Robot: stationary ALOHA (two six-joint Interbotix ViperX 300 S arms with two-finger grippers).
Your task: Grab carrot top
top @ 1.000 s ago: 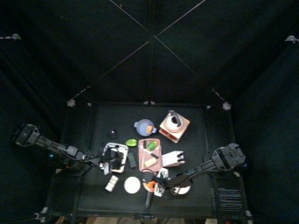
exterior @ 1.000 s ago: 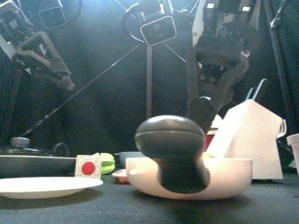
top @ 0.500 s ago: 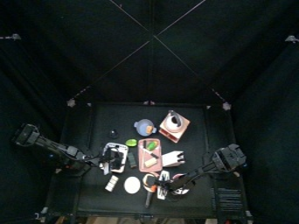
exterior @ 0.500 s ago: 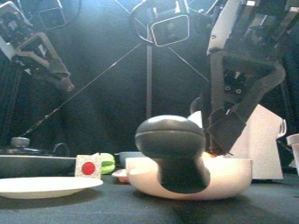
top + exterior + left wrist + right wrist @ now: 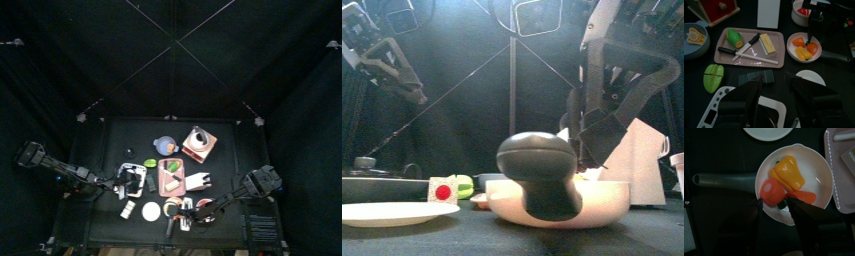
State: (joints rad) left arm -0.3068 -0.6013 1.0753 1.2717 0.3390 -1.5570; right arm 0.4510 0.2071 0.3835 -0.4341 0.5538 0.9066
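Much of the key contact is hidden. In the right wrist view, the right gripper (image 5: 783,204) hangs low over the white bowl (image 5: 817,165). Its two dark jaws stand apart, and a small dark green bit sits in the gap between them. We see nothing pinched, though the jaw tips are blurred against the bowl's floor.

The carrot top (image 5: 803,197) lies inside this bowl, and its near side is covered by one jaw. We cannot tell whether that jaw touches it. A red-orange round piece (image 5: 771,190) sits just beside the other jaw, and a yellow lobed piece (image 5: 789,173) lies beyond both.

In the front view, the bowl's dark handle (image 5: 539,172) looms large and blocks the bowl's contents. Both arms show, the right one coming down behind the rim.

The left wrist view shows the carrot top (image 5: 799,41) from farther off. The left gripper (image 5: 777,102) rests well short of it with its jaws spread and empty.

Room is tight on one side. The pink tray (image 5: 839,188) runs close along the bowl's rim, and a white plate (image 5: 767,132) is cut off at the frame edge. Bare black table (image 5: 717,153) lies open on the handle side.
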